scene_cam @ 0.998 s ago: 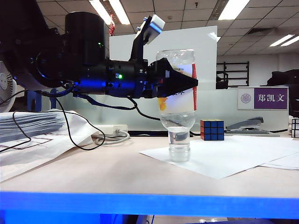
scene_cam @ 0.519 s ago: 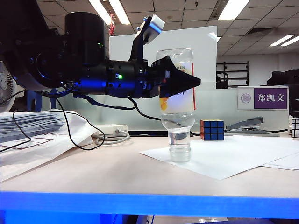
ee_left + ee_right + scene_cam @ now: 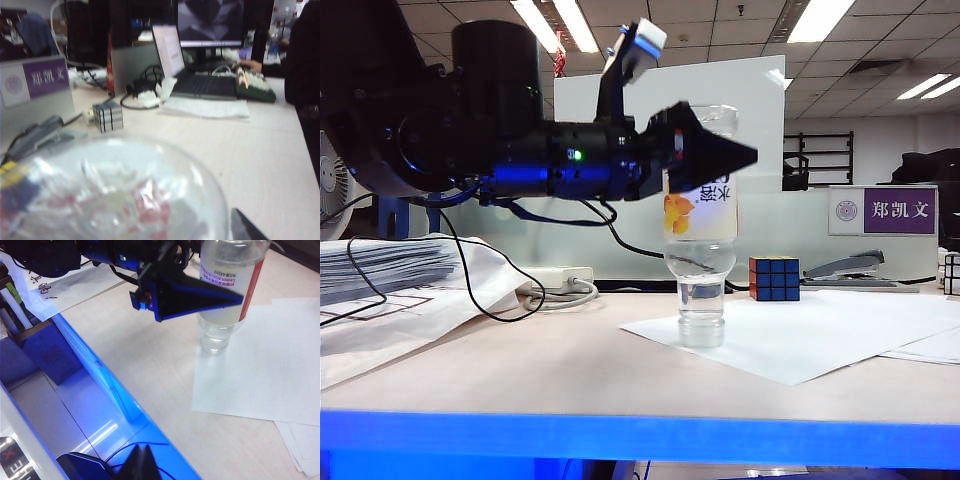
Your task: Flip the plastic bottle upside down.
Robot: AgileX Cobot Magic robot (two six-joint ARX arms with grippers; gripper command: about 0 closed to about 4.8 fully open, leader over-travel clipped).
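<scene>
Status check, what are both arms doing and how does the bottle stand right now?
Left pincer open beside the bottle's upper part. Right pincer shut, parked high off the table edge. Bottle standing cap-down on the paper. Nothing in the way.

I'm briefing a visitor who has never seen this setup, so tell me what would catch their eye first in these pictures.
The plastic bottle stands upside down on its cap on a white sheet of paper at mid-table. The left gripper reaches in from the left, its open fingers flanking the bottle's upper end. Behind the bottle to the right sits a Rubik's cube; the right gripper hangs off the table's near blue edge, shut.
</scene>
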